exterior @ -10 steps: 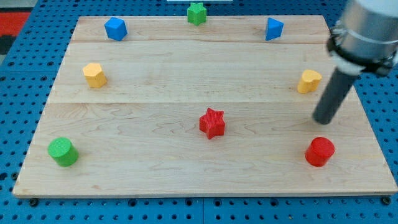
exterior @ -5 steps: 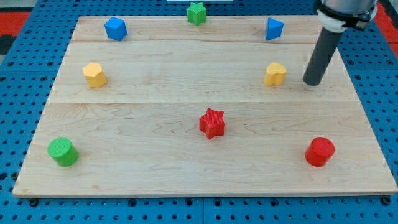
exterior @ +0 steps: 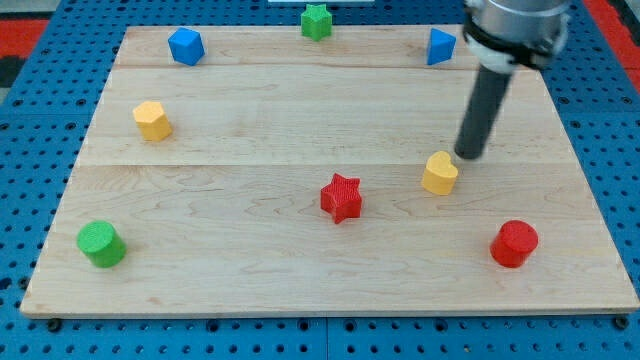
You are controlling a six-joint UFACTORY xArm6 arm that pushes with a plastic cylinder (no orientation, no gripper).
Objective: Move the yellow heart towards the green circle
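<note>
Down on the wooden board (exterior: 250, 110) my tip (exterior: 469, 156) is sitting right at the upper-right edge of the yellow heart (exterior: 439, 173), touching or very nearly touching; can't tell which. Bare rod only, nothing on it that could spread, close or pinch, and it is carrying nothing. The rod is leaning up and toward the view's right from the tip.

The yellow heart is lying just below-left of the tip, in the board's right half. The green circle (exterior: 101, 244) is sitting far off to the tip's lower left, near the board's bottom-left corner, well apart from the heart.

The red star (exterior: 341, 197) is lying left of and slightly below the tip, between the heart and the green circle. The red cylinder (exterior: 514, 243) is standing below and a bit right of the tip. The blue block (exterior: 440, 46) is sitting above the tip, slightly left, at the top edge. The green star (exterior: 316, 21) is further up-left. A second blue block (exterior: 186, 46) and a yellow block (exterior: 152, 120) are sitting far left of the tip; their shapes are unclear.
</note>
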